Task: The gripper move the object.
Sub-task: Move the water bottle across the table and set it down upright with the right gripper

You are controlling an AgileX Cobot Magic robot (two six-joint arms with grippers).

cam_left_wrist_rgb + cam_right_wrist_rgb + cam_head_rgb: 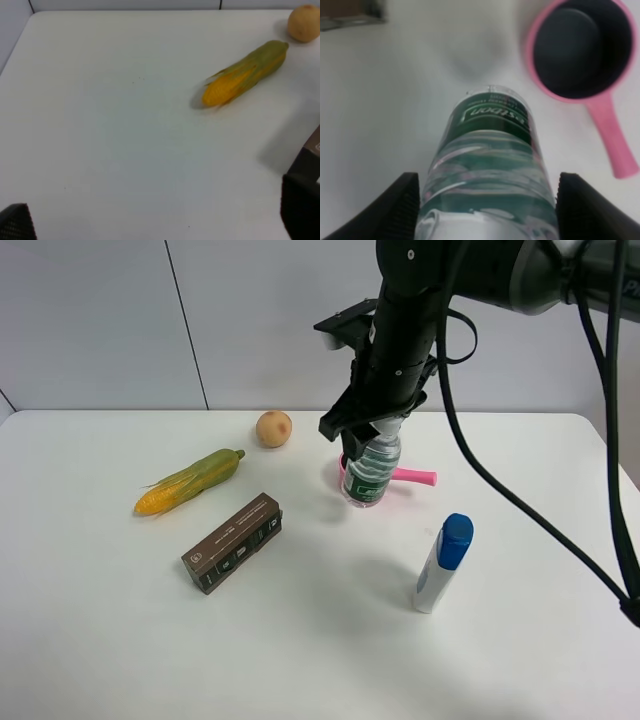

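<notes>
The clear water bottle [372, 472] with a green label is held tilted by my right gripper [380, 430], in front of the pink pan [420, 476]. In the right wrist view the bottle [490, 150] fills the space between the two black fingers [395, 210], which grip it near its top. Whether its base touches the table I cannot tell. My left gripper [157, 222] is open and empty, with only its fingertips [15, 222] showing over bare table; it is out of the exterior high view.
A corn cob [192, 481], a round tan fruit [274, 428], a brown box [232, 541] and a white bottle with a blue cap [444, 562] lie on the white table [100, 640]. The pink pan [580, 50] lies close beside the clear bottle.
</notes>
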